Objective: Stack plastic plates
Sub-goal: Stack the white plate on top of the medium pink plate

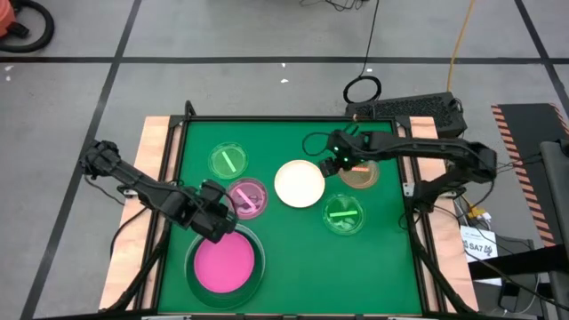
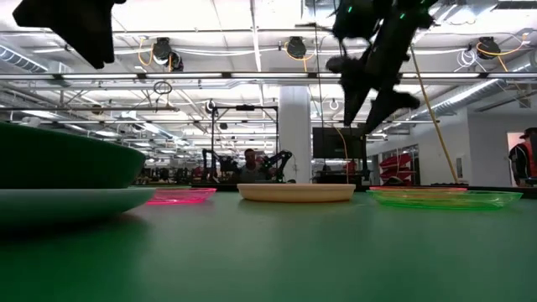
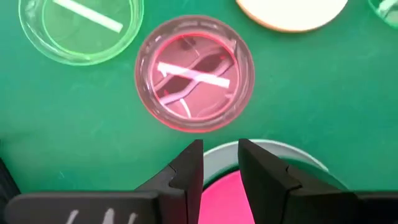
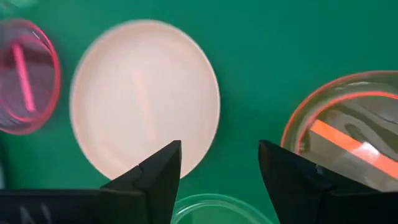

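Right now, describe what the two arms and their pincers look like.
Both arms are dark, nearly black, built of slim jointed links with thin black cables running alongside. The left pincer has two flat black fingers with angular, wedge-like tips. The right pincer has the same black, pointed wedge fingers. Small green lights glow near the right arm's wrist. Short white stroke marks show on both pincers.
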### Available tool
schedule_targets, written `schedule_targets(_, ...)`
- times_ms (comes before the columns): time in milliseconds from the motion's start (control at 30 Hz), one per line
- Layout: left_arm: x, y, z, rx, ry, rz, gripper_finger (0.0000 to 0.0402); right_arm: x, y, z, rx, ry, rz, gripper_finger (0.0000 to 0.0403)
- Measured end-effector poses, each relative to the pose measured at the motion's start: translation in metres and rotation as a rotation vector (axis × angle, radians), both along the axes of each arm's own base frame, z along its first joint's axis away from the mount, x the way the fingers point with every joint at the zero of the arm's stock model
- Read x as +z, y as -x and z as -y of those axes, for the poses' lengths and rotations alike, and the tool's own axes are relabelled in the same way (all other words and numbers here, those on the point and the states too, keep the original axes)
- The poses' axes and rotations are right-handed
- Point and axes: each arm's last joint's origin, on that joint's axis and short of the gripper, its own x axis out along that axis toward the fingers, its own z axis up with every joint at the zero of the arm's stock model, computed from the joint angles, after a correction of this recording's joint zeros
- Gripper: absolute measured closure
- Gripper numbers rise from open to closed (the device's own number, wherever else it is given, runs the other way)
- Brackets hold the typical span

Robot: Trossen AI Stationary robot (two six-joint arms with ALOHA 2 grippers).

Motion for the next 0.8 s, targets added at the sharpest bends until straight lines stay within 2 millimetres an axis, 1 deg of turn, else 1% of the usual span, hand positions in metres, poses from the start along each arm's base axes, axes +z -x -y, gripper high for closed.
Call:
schedule_targets(167, 0.0, -0.001, -0.002, -0.008, -0.008, -0.001, 0.0293, -0.028, -0.01, 0.024, 0.121, -0.07, -0.043, 0.0195)
schedule_targets(333, 0.0, -0.002, -0.005, 0.008, -0.015, -0.002, 0.0293, -0.045, -0.015, 0.039, 0.182, -0.081, -0.059, 0.0195)
schedule_targets(567, 0.0, -0.004, -0.013, 0.022, -0.04, -0.025, 0.0293, -0.062, -0.028, 0.045, 0.232, -0.061, -0.036, 0.0195)
schedule_targets(800, 0.0, -0.004, -0.016, 0.025, -0.048, -0.036, 0.0293, -0.081, -0.035, 0.046, 0.233, -0.071, -0.077, 0.0201)
